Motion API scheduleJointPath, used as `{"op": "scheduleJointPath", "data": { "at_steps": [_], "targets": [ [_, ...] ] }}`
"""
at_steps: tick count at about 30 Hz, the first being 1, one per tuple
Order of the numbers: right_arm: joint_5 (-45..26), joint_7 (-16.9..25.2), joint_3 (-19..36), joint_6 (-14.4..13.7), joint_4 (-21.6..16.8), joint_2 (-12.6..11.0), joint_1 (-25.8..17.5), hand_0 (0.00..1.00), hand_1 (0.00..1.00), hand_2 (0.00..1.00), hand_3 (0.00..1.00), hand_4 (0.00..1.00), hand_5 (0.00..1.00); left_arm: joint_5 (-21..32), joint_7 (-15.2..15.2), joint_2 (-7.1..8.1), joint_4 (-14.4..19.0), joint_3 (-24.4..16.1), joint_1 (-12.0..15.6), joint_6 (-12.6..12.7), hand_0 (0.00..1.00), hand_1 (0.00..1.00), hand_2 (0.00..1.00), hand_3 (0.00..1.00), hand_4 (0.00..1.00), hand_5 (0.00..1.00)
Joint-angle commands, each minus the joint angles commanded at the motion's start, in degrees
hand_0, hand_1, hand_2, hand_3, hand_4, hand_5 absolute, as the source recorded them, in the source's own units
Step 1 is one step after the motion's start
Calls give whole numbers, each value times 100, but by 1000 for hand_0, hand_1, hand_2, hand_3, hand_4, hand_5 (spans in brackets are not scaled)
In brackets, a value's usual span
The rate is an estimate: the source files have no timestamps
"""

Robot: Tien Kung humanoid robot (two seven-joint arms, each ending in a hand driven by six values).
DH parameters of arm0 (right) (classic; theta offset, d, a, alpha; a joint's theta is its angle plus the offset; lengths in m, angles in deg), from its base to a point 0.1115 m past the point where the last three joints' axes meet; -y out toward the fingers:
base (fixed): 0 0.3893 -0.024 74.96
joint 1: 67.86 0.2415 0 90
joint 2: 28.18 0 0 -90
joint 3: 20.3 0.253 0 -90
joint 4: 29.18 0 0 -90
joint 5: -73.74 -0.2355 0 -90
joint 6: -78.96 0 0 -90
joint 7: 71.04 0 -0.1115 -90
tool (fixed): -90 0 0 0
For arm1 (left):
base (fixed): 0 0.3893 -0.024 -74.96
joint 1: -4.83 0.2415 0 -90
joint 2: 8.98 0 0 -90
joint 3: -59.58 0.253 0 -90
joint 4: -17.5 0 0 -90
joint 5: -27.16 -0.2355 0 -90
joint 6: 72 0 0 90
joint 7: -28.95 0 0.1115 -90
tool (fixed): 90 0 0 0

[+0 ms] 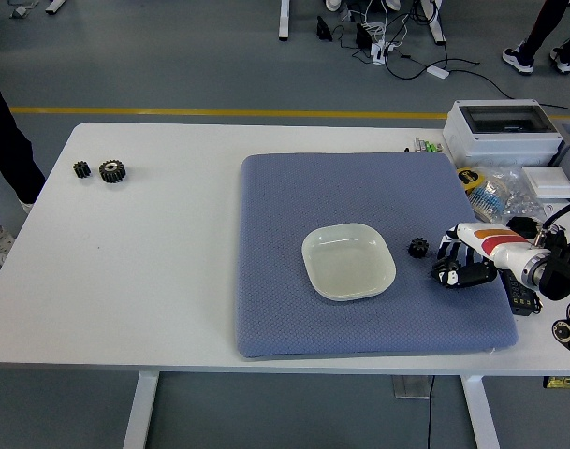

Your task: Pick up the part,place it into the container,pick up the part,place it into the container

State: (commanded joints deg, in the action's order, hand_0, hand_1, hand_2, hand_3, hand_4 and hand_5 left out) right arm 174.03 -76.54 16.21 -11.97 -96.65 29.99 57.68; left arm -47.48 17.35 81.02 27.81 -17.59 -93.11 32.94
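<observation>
1. A small black gear (417, 247) is lying on the blue mat (294, 187), just right of the white dish (348, 262), which is sitting empty.
2. The right hand (458, 269) is hovering low just right of that gear, fingers (445, 274) curled loosely downward, apart from it and gripping a larger black gear.
3. The small gear is sitting to the hand's left and slightly farther away, so a short leftward reach is probably coming.
4. Two more gears (101, 170) are resting far left on the bench (153, 271).
5. The left hand is showing nowhere.
</observation>
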Motion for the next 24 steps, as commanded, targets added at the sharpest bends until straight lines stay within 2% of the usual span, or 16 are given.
{"op": "scheduleJointPath", "data": {
  "at_steps": [8, 16, 17, 18, 22, 23, 24],
  "targets": [
    [0, -10, -20, 8, 39, 10, 7, 174, 297, 494, 507, 718, 382, 6, 8, 0, 0, -3, -23, 3, 678, 648, 666, 576, 674, 633],
    [142, -66, 195, -67, -149, -55, -43, 172, 310, 495, 508, 722, 382, 5, 5, 0, 0, -9, -25, 2, 678, 648, 666, 575, 674, 634],
    [186, -72, 281, -115, -232, -81, -80, 153, 391, 532, 522, 801, 361, 10, 6, 0, 0, -10, -24, 4, 679, 649, 666, 575, 675, 634],
    [206, -78, 331, -127, -282, -95, -101, 153, 391, 532, 522, 801, 361, 13, 7, 0, 0, -10, -23, 4, 679, 649, 666, 575, 675, 634],
    [278, -286, 520, 137, -553, -176, -162, 153, 391, 532, 522, 801, 361, 4, 4, 0, 0, -14, -21, -1, 679, 649, 666, 575, 675, 634],
    [292, -340, 550, 227, -617, -198, -171, 374, 530, 668, 705, 998, 501, -2, 2, 0, 0, -11, -22, -4, 679, 649, 665, 575, 674, 633],
    [287, -414, 583, 352, -700, -230, -188, 374, 530, 668, 705, 998, 501, 1, 3, 0, 0, -11, -23, -4, 679, 649, 665, 575, 674, 633]
  ]
}}
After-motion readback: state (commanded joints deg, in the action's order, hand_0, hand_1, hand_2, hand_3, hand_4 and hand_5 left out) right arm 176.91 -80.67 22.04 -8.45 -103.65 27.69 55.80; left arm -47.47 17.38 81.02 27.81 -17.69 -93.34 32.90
